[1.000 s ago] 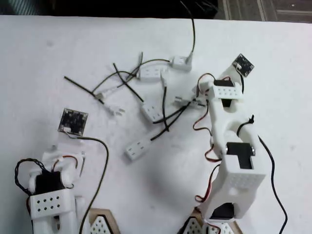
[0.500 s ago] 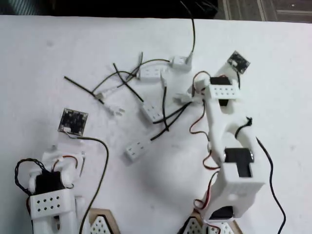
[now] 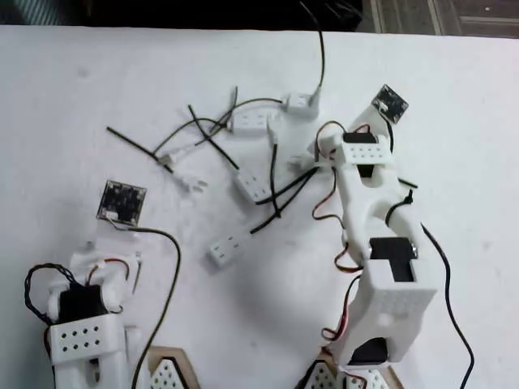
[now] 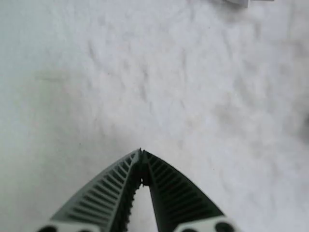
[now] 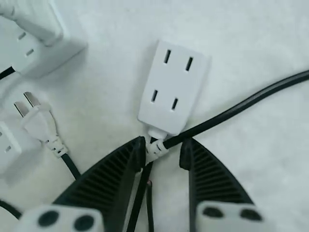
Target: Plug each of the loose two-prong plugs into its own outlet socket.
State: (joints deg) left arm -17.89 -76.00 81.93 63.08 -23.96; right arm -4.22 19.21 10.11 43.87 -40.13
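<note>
right gripper: standing open, straddling socket cord neck
socket: lying on worktop, long axis running straight ahead of that gripper
plug: lying loose just beside socket
left gripper: sitting closed at worktop's 7 o'clock, well apart

Your left arm sat folded at the near left corner of the counter, close over its base, with the wrist tipped forward and down. Its jaws were closed, the ribbed tips meeting in a point aimed down at the counter. Your right arm was stretched out from its base at the near edge toward the middle of the counter. It leaned slightly left, with the upper link and forearm nearly in one line. Its wrist was bent down, so the jaws pointed at the surface. Those jaws stood partly apart, a narrow gap between the tips, low over the counter.
</note>
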